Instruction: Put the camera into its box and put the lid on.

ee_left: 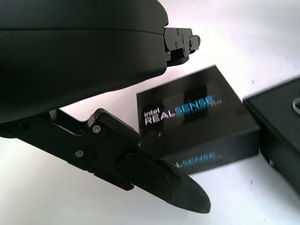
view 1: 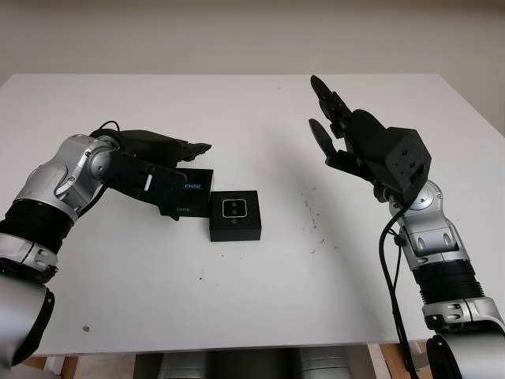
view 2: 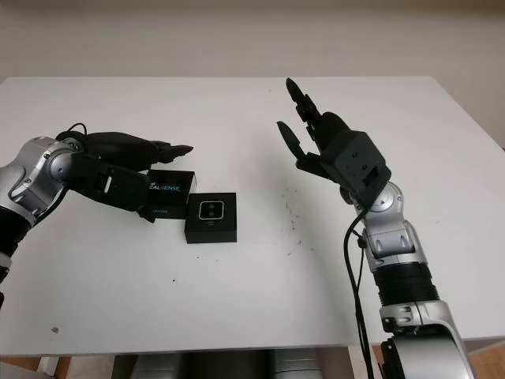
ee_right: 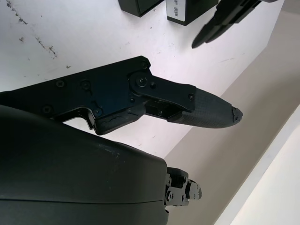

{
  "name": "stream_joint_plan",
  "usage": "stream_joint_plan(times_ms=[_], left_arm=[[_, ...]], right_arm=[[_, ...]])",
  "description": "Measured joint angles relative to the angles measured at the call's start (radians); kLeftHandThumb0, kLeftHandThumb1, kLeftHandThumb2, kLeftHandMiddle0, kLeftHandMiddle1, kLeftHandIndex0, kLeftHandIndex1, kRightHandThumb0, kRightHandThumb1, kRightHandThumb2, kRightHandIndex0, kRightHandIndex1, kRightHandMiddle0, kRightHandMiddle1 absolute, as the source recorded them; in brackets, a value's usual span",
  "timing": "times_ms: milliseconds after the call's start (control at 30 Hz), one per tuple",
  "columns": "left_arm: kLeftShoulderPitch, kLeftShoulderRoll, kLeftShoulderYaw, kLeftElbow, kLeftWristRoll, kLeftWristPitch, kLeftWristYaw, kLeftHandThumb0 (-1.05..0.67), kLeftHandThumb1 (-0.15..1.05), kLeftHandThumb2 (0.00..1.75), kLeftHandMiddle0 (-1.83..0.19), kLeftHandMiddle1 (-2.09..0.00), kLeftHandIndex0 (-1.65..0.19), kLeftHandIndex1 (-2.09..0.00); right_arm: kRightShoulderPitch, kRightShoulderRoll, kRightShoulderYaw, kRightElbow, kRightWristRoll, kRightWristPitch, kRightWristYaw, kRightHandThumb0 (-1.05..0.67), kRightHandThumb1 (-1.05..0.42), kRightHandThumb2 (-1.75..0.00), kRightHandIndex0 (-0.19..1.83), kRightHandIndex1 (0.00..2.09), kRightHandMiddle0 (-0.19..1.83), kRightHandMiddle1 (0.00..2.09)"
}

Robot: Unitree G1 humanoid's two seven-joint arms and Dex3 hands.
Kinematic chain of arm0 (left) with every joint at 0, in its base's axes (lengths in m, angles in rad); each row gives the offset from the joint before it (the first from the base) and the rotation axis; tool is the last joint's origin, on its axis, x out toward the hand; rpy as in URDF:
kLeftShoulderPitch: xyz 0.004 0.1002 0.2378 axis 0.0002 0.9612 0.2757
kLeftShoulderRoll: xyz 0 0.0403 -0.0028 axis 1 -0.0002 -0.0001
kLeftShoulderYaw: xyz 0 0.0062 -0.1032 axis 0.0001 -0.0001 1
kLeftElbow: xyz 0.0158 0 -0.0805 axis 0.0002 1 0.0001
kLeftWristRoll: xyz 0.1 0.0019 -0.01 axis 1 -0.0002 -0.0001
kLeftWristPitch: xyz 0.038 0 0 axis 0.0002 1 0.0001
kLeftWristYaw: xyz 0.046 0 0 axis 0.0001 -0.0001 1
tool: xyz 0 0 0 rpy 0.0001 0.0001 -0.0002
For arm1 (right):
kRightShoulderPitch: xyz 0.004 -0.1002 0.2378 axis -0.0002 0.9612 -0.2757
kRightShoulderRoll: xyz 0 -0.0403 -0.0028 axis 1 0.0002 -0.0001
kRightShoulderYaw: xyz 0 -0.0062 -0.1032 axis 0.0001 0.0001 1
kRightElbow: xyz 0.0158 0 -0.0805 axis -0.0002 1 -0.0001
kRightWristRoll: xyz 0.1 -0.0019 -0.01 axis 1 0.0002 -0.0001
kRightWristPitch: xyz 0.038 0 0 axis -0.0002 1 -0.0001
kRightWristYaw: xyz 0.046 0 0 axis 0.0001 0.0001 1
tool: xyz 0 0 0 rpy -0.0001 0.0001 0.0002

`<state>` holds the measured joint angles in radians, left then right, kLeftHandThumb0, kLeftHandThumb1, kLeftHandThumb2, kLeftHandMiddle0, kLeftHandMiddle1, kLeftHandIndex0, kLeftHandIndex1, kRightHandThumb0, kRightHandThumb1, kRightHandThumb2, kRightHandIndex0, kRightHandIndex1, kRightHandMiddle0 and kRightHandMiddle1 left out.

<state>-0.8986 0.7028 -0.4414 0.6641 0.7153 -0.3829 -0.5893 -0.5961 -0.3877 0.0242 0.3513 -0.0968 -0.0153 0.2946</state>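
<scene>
Two black robot hands over a white tabletop, with a camera sitting in its box.

The small silver camera (view 1: 236,208) sits inside the open square black box (view 1: 235,227) on the white tabletop (view 1: 260,292). The flat black lid with "RealSense" printed on it (view 1: 188,188) lies just beside the box, on the side where the left arm comes in, touching the box or nearly so. The left hand (view 1: 162,162) is over the lid, with one finger (ee_left: 154,176) low beside it and the others above. It is open and holds nothing. The right hand (view 1: 335,130) is up in the air well away from the box on the other side, open, with nothing in it.
</scene>
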Motion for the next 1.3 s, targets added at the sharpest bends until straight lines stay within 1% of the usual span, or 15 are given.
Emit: stream_joint_plan(times_ms=[233, 433, 633, 767, 867, 900, 933, 1000, 1067, 1100, 1133, 1167, 1200, 1233, 1300], left_arm=[[0.021, 0.014, -0.018, 0.0, 0.045, -0.048, 0.058, -0.61, 0.8, 0.04, 0.0, -0.07, 0.05, -0.07], [0.033, 0.018, -0.03, 0.026, 0.08, -0.084, 0.121, -0.59, 0.8, 0.05, -0.02, -0.07, 0.04, -0.07], [0.032, 0.02, -0.03, 0.065, 0.084, -0.093, 0.173, -0.58, 0.81, 0.06, -0.09, -0.08, -0.03, -0.09], [0.031, 0.015, -0.022, 0.107, 0.057, -0.096, 0.195, -0.57, 0.87, 0.07, -0.22, -0.13, -0.11, -0.12], [0.029, 0.005, -0.014, 0.142, 0.03, -0.098, 0.21, -0.57, 0.91, 0.08, -0.26, -0.17, -0.16, -0.13], [0.029, 0.004, -0.011, 0.155, 0.02, -0.104, 0.217, -0.56, 0.94, 0.08, -0.27, -0.21, -0.19, -0.14], [0.029, 0.003, -0.01, 0.167, 0.014, -0.109, 0.225, -0.57, 0.97, 0.07, -0.22, -0.34, -0.21, -0.15], [0.027, 0.002, -0.008, 0.192, 0.005, -0.125, 0.247, -0.54, 1.03, 0.07, -0.07, -0.79, -0.26, -0.17], [0.027, 0.0, -0.008, 0.214, -0.002, -0.142, 0.273, -0.52, 1.04, 0.12, -0.02, -0.98, -0.29, -0.22], [0.026, -0.001, -0.008, 0.221, -0.004, -0.149, 0.282, -0.51, 1.04, 0.16, -0.02, -1.04, -0.26, -0.33], [0.026, -0.002, -0.008, 0.226, -0.005, -0.156, 0.29, -0.49, 1.05, 0.19, -0.04, -1.1, -0.14, -0.68], [0.025, -0.002, -0.008, 0.229, -0.008, -0.16, 0.296, -0.48, 1.05, 0.22, -0.06, -1.14, -0.04, -0.95], [0.025, -0.003, -0.008, 0.233, -0.011, -0.161, 0.3, -0.47, 1.05, 0.25, -0.06, -1.22, 0.01, -1.16], [0.025, -0.004, -0.008, 0.235, -0.012, -0.161, 0.3, -0.47, 1.05, 0.3, -0.05, -1.37, 0.04, -1.33], [0.025, -0.009, -0.008, 0.236, -0.01, -0.16, 0.303, -0.46, 1.05, 0.37, -0.06, -1.47, 0.02, -1.41]], right_arm=[[0.0, 0.0, 0.0, -0.001, -0.001, -0.002, -0.001, -0.73, -1.05, -0.69, -0.08, 0.06, -0.07, 0.06], [0.0, 0.0, -0.001, -0.001, -0.001, -0.009, -0.001, -0.75, -1.05, -0.68, -0.08, 0.06, -0.07, 0.06], [0.005, -0.003, 0.0, -0.009, -0.007, -0.011, -0.001, -0.75, -1.05, -0.68, -0.08, 0.06, -0.07, 0.06], [0.007, -0.004, 0.0, -0.016, -0.012, -0.011, -0.001, -0.74, -1.05, -0.67, -0.07, 0.06, -0.07, 0.06], [0.01, -0.004, 0.001, -0.022, -0.02, -0.011, -0.001, -0.75, -1.05, -0.66, -0.07, 0.06, -0.07, 0.06], [0.011, -0.004, 0.001, -0.024, -0.025, -0.011, -0.004, -0.76, -1.05, -0.66, -0.06, 0.06, -0.06, 0.06], [0.012, -0.004, 0.001, -0.024, -0.031, -0.011, -0.007, -0.77, -1.05, -0.66, -0.06, 0.07, -0.06, 0.06], [0.013, -0.004, 0.002, -0.025, -0.039, -0.012, -0.009, -0.76, -1.05, -0.65, -0.06, 0.07, -0.05, 0.07], [0.014, -0.004, 0.002, -0.028, -0.042, -0.013, -0.011, -0.75, -1.05, -0.65, -0.05, 0.07, -0.05, 0.07], [0.015, -0.004, 0.002, -0.03, -0.044, -0.013, -0.013, -0.75, -1.05, -0.65, -0.04, 0.07, -0.05, 0.07], [0.015, -0.004, 0.002, -0.03, -0.045, -0.016, -0.014, -0.75, -1.05, -0.64, -0.05, 0.07, -0.05, 0.07], [0.016, -0.004, 0.002, -0.03, -0.046, -0.02, -0.016, -0.75, -1.05, -0.64, -0.05, 0.07, -0.04, 0.07], [0.016, -0.004, 0.002, -0.03, -0.048, -0.023, -0.018, -0.75, -1.05, -0.64, -0.05, 0.07, -0.04, 0.07], [0.016, -0.005, 0.002, -0.03, -0.049, -0.025, -0.018, -0.74, -1.05, -0.63, -0.05, 0.07, -0.04, 0.07], [0.017, -0.005, 0.003, -0.032, -0.052, -0.025, -0.019, -0.75, -1.05, -0.63, -0.05, 0.07, -0.04, 0.07]])
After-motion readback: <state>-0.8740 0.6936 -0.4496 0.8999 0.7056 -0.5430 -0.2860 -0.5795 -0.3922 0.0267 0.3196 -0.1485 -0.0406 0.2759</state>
